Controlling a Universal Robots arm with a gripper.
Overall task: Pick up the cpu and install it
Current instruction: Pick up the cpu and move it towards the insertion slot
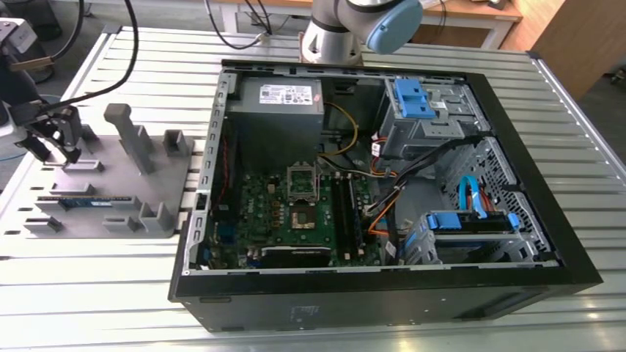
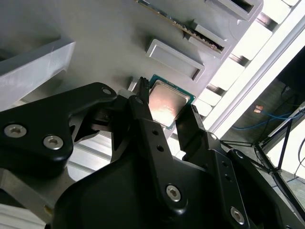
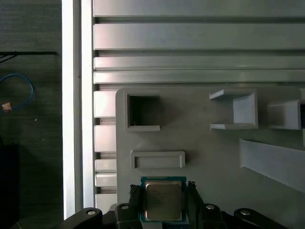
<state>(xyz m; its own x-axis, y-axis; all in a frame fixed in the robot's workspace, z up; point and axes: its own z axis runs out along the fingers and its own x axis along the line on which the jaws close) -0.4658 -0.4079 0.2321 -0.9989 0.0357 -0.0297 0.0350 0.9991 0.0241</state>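
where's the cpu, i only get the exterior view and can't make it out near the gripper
observer: in the first wrist view the cpu is held above the grey holder's edge, between the gripper's fingertips.
operator: which side is up
observer: the shiny metal top faces up in both wrist views.
operator: anything close to it
observer: a low raised rectangular frame on the holder sits just beside it, apart from the chip.

A slatted aluminium table (image 1: 98, 293) stands on a dark grey floor (image 1: 157, 11). Behind it is a wooden desk (image 1: 489, 9) on white legs, evenly lit.
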